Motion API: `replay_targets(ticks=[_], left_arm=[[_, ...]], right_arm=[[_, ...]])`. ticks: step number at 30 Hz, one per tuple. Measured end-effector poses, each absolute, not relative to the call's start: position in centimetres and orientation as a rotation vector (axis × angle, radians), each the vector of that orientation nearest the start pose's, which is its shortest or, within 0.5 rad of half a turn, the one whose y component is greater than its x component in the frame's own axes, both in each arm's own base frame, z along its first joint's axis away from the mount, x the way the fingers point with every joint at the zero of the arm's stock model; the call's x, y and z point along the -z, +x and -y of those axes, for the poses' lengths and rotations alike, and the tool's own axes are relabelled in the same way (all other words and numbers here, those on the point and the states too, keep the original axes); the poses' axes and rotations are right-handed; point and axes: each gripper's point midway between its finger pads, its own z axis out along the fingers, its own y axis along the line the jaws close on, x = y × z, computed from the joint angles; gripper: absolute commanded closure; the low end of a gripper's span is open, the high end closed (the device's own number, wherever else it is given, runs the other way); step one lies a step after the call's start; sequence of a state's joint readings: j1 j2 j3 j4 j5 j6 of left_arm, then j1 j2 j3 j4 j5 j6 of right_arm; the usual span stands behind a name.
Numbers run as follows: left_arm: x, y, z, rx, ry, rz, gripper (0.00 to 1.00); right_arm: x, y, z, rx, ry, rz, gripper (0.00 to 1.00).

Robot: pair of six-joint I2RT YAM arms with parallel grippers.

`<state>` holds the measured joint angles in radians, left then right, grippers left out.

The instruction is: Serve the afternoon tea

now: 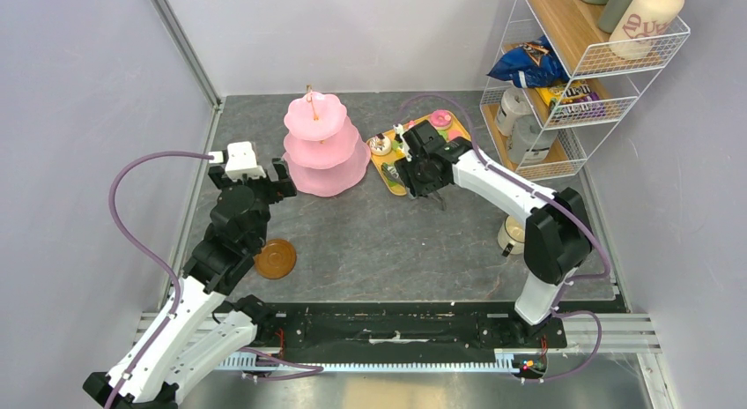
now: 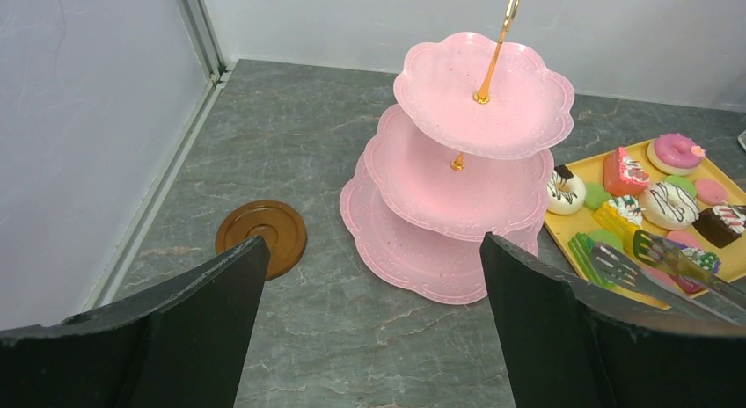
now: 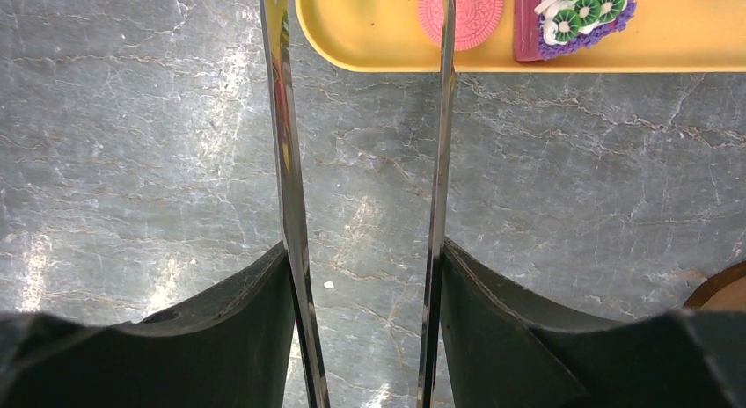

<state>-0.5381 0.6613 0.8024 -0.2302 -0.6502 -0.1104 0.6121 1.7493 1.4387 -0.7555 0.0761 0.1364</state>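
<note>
From above, the pink three-tier scalloped stand (image 1: 326, 149) sits at the table's ten o'clock, with a yellow tray (image 1: 385, 167) at its three. Left wrist: the left gripper (image 2: 374, 250) is spread wide, with a round brown saucer (image 2: 262, 236) at the stand's eight o'clock. Right wrist: the right gripper (image 3: 365, 250) pinches metal tongs (image 3: 286, 144), which cross a pink macaron (image 3: 460, 12).

both arms pair white shell links with black joint housings: the left arm (image 1: 176, 334) at lower left, the right arm (image 1: 493, 180) at right. a mauve cable (image 1: 167, 153) loops along each. the left end effector (image 2: 374, 250) and right end effector (image 3: 365, 250) have broad matte-black fingers (image 2: 193, 329) with curved inner edges.
</note>
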Motion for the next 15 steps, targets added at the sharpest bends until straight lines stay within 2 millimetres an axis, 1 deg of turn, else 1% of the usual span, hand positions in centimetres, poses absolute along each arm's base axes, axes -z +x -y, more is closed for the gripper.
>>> replay_targets(ticks=[4, 11, 15], left_arm=[[-30.8, 27.4, 4.4, -0.044, -0.138, -1.638, 0.02], [-30.7, 27.5, 4.5, -0.043, -0.134, -1.641, 0.02], [-30.7, 27.5, 4.6, -0.044, -0.133, -1.643, 0.03]], right_arm=[[-11.1, 33.5, -22.7, -0.154, -0.612, -2.584, 0.38], [-10.2, 33.6, -22.7, -0.146, -0.629, -2.599, 0.42], [-9.8, 33.6, -22.7, -0.138, -0.642, -2.606, 0.50]])
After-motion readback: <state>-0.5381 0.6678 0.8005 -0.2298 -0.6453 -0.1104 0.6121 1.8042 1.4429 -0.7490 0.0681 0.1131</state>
